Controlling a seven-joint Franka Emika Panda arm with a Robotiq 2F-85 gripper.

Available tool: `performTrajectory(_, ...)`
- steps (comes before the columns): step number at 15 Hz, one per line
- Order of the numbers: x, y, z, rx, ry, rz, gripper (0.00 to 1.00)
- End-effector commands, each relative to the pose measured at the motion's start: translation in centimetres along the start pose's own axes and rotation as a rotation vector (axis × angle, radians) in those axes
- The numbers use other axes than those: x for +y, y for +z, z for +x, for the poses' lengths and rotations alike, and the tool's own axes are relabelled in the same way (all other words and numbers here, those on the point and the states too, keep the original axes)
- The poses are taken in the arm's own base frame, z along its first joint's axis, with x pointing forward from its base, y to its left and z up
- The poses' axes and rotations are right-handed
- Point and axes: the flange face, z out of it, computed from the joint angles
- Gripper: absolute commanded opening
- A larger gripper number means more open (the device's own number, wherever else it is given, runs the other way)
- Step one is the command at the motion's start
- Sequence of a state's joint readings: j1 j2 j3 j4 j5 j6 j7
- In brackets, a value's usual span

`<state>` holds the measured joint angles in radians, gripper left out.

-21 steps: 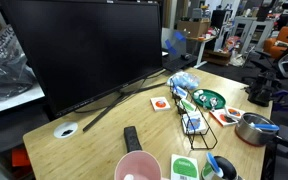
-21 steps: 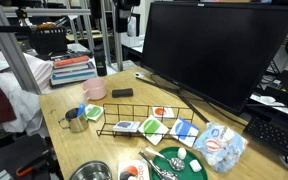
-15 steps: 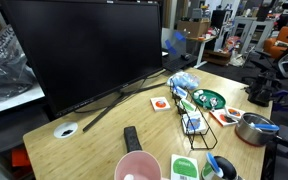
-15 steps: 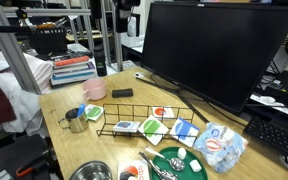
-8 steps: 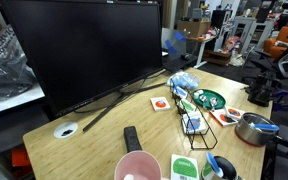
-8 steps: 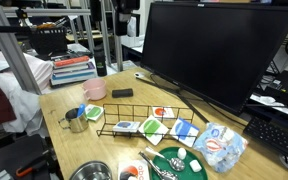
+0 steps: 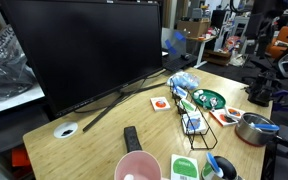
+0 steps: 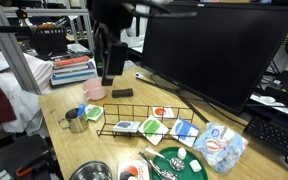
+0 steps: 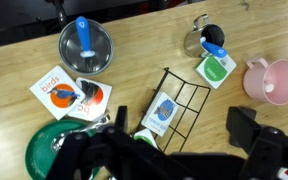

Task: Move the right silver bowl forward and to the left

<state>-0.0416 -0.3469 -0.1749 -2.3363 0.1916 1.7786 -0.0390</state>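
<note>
right silver bowl (image 9: 85, 45) sits untouched near the green dish (image 9: 46, 152), so the gripper (image 9: 174, 145) hovers high, jaws wide and empty.

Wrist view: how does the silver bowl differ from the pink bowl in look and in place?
The silver bowl is shiny metal; the pink bowl is dull pink. A blue object lies across the silver bowl; none shows on the pink bowl. The silver bowl lies beside the printed cards; the pink bowl lies beyond the small metal cup. Both are round, mouth up on the wooden table.
</note>
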Motion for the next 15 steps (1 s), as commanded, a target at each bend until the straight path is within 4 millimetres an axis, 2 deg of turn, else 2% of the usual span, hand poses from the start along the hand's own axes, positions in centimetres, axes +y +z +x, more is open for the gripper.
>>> performTrajectory(1,1.7,2.4,-1.0,-0.008,0.196,0.05,1.0)
performTrajectory(2,2.1,2.9,-1.3,0.0,0.251,0.049,1.0)
performTrajectory(3,1.8,2.7,-0.6,-0.037,0.164,0.026,1.0)
performTrajectory(10,2.0,3.5,-0.5,-0.037,0.184,0.019,1.0)
performTrajectory(15,4.9,8.9,-0.8,-0.084,0.27,0.035,1.0)
